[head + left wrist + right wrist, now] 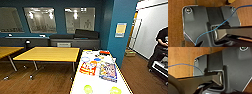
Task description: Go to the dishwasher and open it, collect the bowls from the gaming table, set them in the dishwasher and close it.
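Observation:
The gaming table [77, 85], long and narrow with a glossy white top and a pale yellowish edge, runs away from me in the lower middle of the head view. Two small lime-green bowls stand on its near end, one on the left [88, 88] and one on the right [115, 90], about a hand's width or two apart. The dishwasher is out of view. Both wrist views look down past the robot's dark plate at brown wood floor [175, 25], each crossed by a thin blue cable [209, 31].
Colourful game boxes [108, 71] and small items lie further along the white table. Yellow wood-topped tables [48, 53] stand to the left. A teal wall pillar [120, 32] rises right of the table. A person [161, 47] stands at the far right by a doorway.

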Robot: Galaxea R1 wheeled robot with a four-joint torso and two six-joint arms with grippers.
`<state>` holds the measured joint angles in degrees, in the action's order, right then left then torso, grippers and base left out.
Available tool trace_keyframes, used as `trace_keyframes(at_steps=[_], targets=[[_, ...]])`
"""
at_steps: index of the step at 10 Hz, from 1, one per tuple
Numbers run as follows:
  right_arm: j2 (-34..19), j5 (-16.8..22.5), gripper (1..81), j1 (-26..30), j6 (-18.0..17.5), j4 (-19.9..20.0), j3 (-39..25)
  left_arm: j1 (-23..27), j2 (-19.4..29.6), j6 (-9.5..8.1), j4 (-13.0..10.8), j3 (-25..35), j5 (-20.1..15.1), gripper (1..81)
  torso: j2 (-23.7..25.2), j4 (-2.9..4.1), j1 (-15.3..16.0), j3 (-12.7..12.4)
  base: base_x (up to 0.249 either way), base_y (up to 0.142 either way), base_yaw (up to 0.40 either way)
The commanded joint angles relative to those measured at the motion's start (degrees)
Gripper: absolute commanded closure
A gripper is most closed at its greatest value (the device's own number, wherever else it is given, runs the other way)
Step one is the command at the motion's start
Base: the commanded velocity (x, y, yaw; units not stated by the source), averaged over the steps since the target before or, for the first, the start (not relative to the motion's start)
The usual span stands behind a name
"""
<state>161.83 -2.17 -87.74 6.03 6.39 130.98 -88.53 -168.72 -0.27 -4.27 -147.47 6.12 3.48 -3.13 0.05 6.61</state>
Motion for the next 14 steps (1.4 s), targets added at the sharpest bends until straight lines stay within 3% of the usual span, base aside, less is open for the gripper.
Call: trace_keyframes(at_steps=[1, 5, 7, 11, 14], targets=[[-20.86, -6.67, 1.0, 0.5, -3.03, 0.64, -26.87, 2.0, 0.22, -0.26, 0.14, 0.43, -2.6, 1.0, 0.0, -0.02, 0.0, 0.0, 0.0, 0.0, 0.0], [-35.76, -13.65, 1.0, 1.37, -5.51, 0.56, -41.34, 2.0, 0.04, -0.26, 0.22, 0.34, -2.6, 1.0, 0.0, 0.0, 0.0, 0.0, 0.0, 0.0, 0.0], [-43.58, -16.2, 1.0, 3.04, -6.65, 0.56, -49.16, 2.0, -0.22, -0.26, 0.22, 0.34, -2.52, 1.0, 0.0, 0.0, 0.0, 4.65, 0.0, 0.0, 0.0], [-60.32, -16.56, 1.0, 11.39, -9.63, 0.82, -64.15, 2.0, -0.22, -0.26, 0.31, 0.34, -2.52, 1.0, 0.0, 0.0, -0.05, 11.57, 0.0, 0.0, 0.0], [-67.48, -15.76, 1.0, 19.89, -12.96, 1.08, -69.02, 2.0, -0.31, -0.26, 0.75, 0.34, -2.52, 1.0, -0.05, 0.0, 0.0, 17.18, 0.0, 0.0, 0.0]])
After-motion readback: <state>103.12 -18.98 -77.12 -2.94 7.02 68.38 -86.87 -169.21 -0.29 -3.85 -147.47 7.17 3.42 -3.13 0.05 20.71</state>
